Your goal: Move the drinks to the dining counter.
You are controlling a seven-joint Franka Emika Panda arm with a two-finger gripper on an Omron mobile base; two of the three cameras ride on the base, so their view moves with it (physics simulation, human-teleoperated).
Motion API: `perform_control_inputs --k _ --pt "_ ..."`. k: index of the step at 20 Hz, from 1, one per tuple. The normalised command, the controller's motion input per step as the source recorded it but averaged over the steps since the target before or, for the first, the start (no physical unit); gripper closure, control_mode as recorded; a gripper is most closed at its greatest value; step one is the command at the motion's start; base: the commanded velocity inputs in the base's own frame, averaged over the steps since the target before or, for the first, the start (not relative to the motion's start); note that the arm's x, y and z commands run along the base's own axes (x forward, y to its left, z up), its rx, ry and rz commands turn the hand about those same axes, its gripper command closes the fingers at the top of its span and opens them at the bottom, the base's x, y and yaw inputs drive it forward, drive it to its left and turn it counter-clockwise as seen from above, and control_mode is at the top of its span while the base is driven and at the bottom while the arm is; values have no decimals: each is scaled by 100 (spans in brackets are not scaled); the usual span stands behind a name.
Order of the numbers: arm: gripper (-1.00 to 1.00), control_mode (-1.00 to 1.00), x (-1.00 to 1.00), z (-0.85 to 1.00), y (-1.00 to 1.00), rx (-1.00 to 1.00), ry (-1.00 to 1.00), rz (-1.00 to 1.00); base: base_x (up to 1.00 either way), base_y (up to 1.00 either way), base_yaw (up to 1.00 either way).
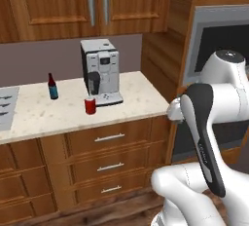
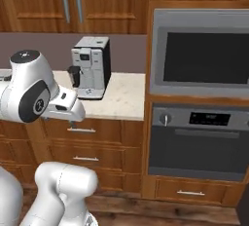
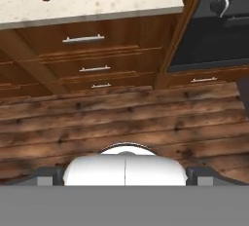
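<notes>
Jaws wide open, nothing between them, pointed down at the wooden floor [image 3: 121,118]. Far ahead of jaws, on beige counter [image 1: 136,98] beside coffee machine [image 1: 100,71]: small red can [image 1: 90,105] and short dark-red bottle [image 1: 52,86], both upright, untouched. No drink moved so far; all carrying left.

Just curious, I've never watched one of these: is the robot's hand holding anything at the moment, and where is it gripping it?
Nothing is held. The red can and the small bottle stand untouched on the counter.
</notes>
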Motion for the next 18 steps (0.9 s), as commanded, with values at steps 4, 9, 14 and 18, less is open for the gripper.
perform_control_inputs --k 4,9,14,18 --pt "-100 100 0 0 0 0 0 0 69 73 0" --pt "-100 100 0 0 0 0 0 0 54 56 0" --pt "-100 100 0 0 0 0 0 0 21 21 0" --pt "-100 100 0 0 0 0 0 0 17 15 2"
